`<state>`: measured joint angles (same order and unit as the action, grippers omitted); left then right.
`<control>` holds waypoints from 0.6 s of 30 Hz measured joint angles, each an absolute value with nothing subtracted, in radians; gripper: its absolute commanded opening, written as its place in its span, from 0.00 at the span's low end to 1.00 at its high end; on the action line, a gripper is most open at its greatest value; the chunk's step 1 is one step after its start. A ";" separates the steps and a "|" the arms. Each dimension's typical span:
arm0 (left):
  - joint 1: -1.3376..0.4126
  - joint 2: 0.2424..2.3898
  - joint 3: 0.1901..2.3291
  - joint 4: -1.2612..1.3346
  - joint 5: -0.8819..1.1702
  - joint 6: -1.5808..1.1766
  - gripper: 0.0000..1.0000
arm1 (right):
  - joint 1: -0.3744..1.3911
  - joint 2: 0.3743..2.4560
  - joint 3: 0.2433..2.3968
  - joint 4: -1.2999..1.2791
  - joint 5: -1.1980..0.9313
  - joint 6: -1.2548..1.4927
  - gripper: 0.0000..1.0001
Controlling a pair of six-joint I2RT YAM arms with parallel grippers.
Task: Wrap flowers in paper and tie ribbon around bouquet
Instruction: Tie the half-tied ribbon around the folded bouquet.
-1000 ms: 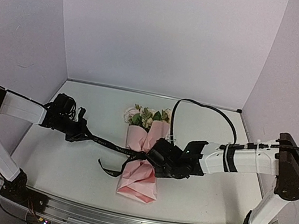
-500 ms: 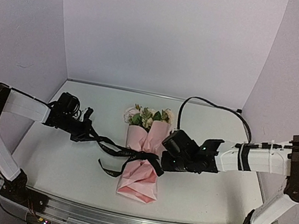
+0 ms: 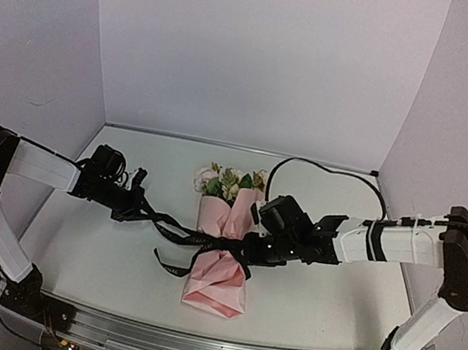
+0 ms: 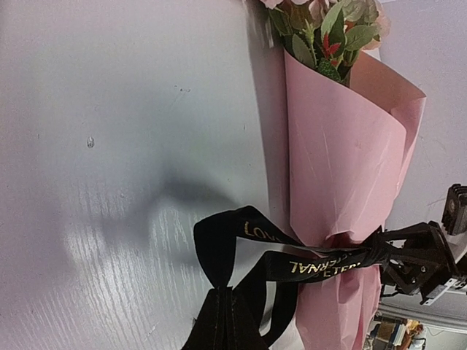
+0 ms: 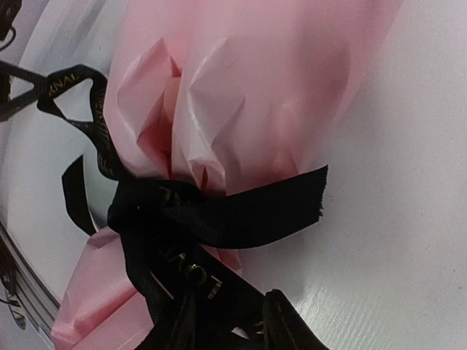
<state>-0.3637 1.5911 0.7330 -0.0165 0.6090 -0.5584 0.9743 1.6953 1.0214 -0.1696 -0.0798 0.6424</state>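
Note:
The bouquet lies in mid-table, its pink paper (image 3: 216,284) a cone with the flowers (image 3: 231,181) at the far end. The black lettered ribbon (image 3: 181,234) is knotted round the cone's waist. My left gripper (image 3: 137,206) is shut on a ribbon loop (image 4: 219,240) left of the bouquet, its closed tips (image 4: 222,292) pinching the fold. My right gripper (image 3: 250,248) sits against the knot on the right side. In its wrist view the jaws (image 5: 230,295) stand partly open, with a lettered ribbon strand (image 5: 182,262) running down between them. A free ribbon end (image 5: 292,193) lies flat on the table.
The right arm's black cable (image 3: 325,168) arches over the back of the white table (image 3: 94,259). Lilac walls close in at left, back and right. An aluminium rail (image 3: 187,347) runs along the near edge.
My right gripper was shut at the bouquet's waist, then opened and drew back to the right, and now has come back against the knot with its jaws narrower. The left arm has barely moved.

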 measured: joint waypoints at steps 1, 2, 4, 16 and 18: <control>-0.364 1.592 0.733 -0.017 0.609 -0.555 0.03 | 0.982 1.701 1.022 -0.170 -0.083 0.639 0.13; -0.364 1.592 0.733 -0.017 0.609 -0.553 0.06 | 0.991 1.703 1.024 -0.173 -0.083 0.632 0.10; -0.364 1.592 0.733 -0.018 0.608 -0.549 0.10 | 1.021 1.707 1.039 -0.188 -0.075 0.630 0.08; -0.364 1.564 0.707 -0.029 0.572 -0.557 0.27 | 1.122 1.732 1.118 -0.244 -0.022 0.604 0.21; -0.364 1.546 0.706 -0.037 0.559 -0.557 0.30 | 1.120 1.731 1.119 -0.248 -0.021 0.602 0.31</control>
<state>-0.3637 1.5461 0.7063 -0.0370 0.5588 -0.5573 1.1201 1.7307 1.1191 -0.2484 -0.0213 0.6021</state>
